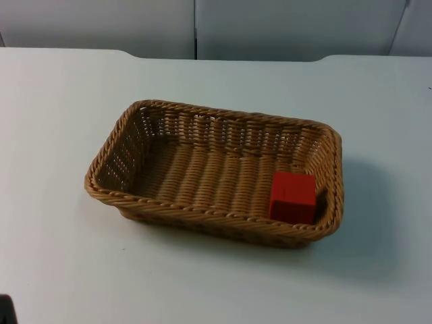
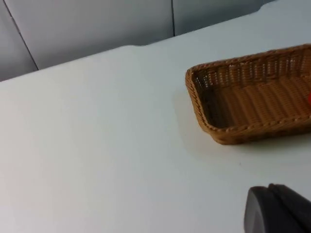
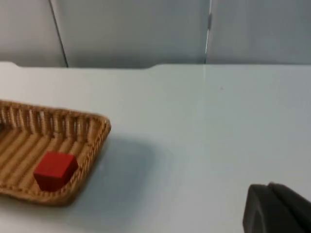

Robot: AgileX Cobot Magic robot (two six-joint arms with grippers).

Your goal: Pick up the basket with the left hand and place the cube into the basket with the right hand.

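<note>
While both claws, their state impossible to tell, wait off the table (image 1: 61,270), the red cube (image 1: 293,196) sits inside the light, stiff wicker basket (image 1: 169,208), best gripped by its rim.

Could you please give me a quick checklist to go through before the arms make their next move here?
1. Cube inside basket: ok, it sits in one corner.
2. Basket resting flat on the table: ok.
3. Basket free of any grip: ok, nothing touches it.
4. Left gripper away from the basket: ok.
5. Right gripper away from the basket: ok.
6. Fingers open or shut: cannot tell.
</note>
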